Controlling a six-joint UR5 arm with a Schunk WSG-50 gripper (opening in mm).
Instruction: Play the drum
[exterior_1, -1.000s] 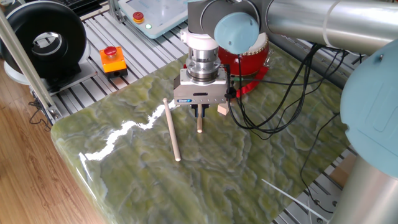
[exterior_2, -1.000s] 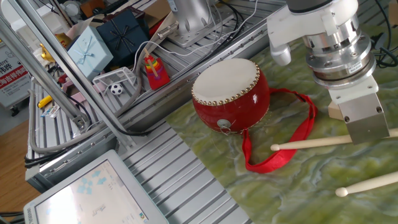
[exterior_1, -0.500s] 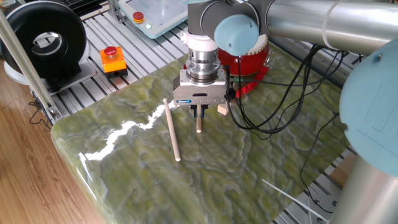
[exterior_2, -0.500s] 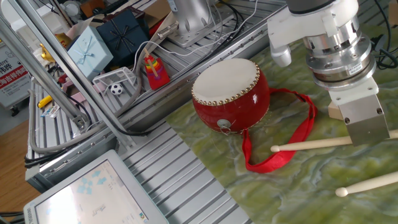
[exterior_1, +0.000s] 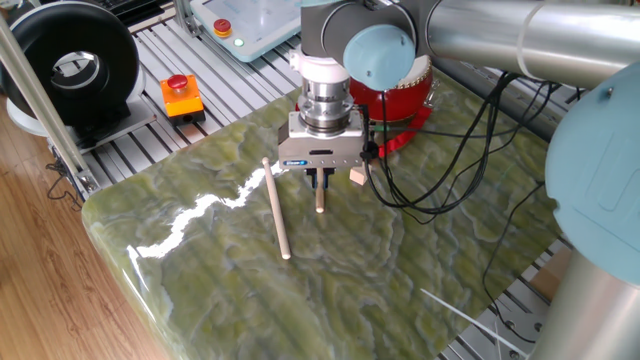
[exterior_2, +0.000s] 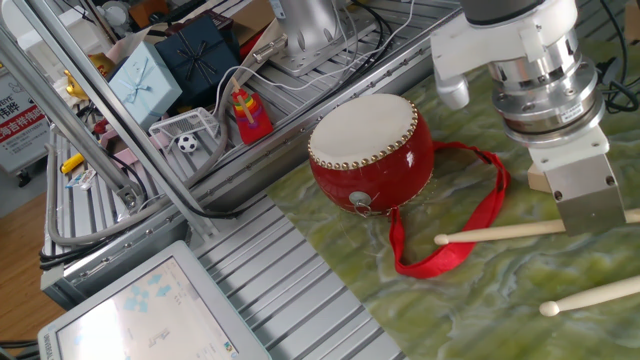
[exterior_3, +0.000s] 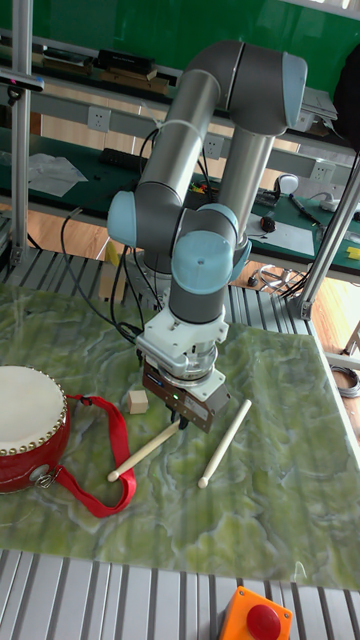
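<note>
The drum (exterior_2: 372, 150) has a glossy red body and a cream skin, and stands on the green marble table with its red ribbon (exterior_2: 470, 215) trailing beside it. In one fixed view the drum (exterior_1: 405, 92) is mostly hidden behind the arm. My gripper (exterior_1: 319, 184) points straight down, low over the table, a short way from the drum. Its fingers are closed around one end of a wooden drumstick (exterior_1: 320, 201) that lies on the table (exterior_1: 400, 270). In the tall fixed view that drumstick (exterior_3: 145, 451) runs from under my gripper (exterior_3: 181, 419) toward the ribbon.
A second drumstick (exterior_1: 277, 211) lies beside the first. A small wooden block (exterior_1: 357, 176) sits by the gripper. Black cables (exterior_1: 450, 180) cross the table near the drum. An orange box with a red button (exterior_1: 181, 95) stands on the grooved metal bench off the table.
</note>
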